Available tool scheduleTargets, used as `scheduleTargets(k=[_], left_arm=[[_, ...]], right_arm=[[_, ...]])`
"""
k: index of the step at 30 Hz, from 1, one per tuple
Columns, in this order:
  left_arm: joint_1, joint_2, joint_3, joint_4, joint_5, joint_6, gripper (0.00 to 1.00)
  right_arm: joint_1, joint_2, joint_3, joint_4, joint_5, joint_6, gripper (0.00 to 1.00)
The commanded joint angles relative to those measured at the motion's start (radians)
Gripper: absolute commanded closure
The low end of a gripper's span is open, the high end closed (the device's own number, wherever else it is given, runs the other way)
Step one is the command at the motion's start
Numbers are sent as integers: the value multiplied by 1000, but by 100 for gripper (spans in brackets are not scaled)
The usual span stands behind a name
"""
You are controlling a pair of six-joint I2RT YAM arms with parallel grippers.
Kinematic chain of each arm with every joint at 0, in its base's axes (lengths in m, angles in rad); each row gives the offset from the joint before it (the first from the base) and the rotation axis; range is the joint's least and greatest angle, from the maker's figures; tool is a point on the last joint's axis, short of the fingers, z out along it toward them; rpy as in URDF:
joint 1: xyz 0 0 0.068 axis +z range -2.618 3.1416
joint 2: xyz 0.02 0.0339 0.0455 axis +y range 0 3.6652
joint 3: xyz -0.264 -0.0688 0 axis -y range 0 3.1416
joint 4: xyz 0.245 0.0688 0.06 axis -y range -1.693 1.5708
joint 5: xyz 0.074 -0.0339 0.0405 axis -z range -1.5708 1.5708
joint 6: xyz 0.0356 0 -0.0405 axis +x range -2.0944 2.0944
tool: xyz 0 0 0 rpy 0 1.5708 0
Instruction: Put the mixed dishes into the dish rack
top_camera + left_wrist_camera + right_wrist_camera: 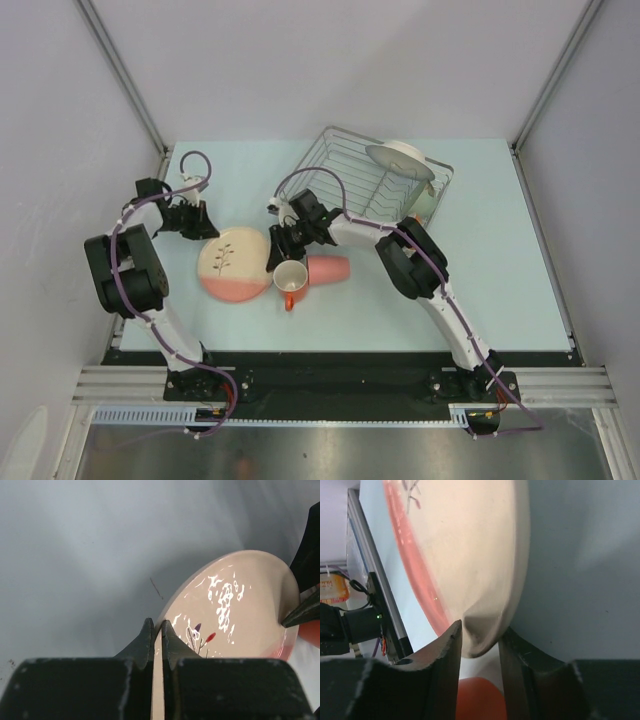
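The pink plate [232,262], cream with a pink band and a twig drawing, lies tilted on the table left of centre. My left gripper [205,232] is shut on its left rim; the wrist view shows the rim pinched between the fingertips [156,627] and the plate face [240,610]. My right gripper [275,245] straddles the plate's right rim [470,545] with its jaws [479,630] open, a gap showing on one side. The orange-handled white mug [290,278] and the pink tumbler [328,268] lie just beside it. The dish rack [340,160] stands at the back.
A whitish dish [398,158] rests on the rack's right part, with a pale green bowl [425,205] below it. The mug's orange shows under my right fingers [480,700]. The right gripper's fingertip [302,612] reaches into the left wrist view.
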State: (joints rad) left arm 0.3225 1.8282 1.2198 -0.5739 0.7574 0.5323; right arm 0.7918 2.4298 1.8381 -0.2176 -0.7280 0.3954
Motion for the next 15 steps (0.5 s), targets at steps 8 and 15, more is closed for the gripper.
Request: scheduleTargets(k=[8,15], left_arm=[[-120,13,-28,-12,295,-170,100],[-125,0,-28,3,312,-195,100]], right_arm=[[61,61,116,201,-47,-38,68],[60,80,139,204,-60,-30,99]])
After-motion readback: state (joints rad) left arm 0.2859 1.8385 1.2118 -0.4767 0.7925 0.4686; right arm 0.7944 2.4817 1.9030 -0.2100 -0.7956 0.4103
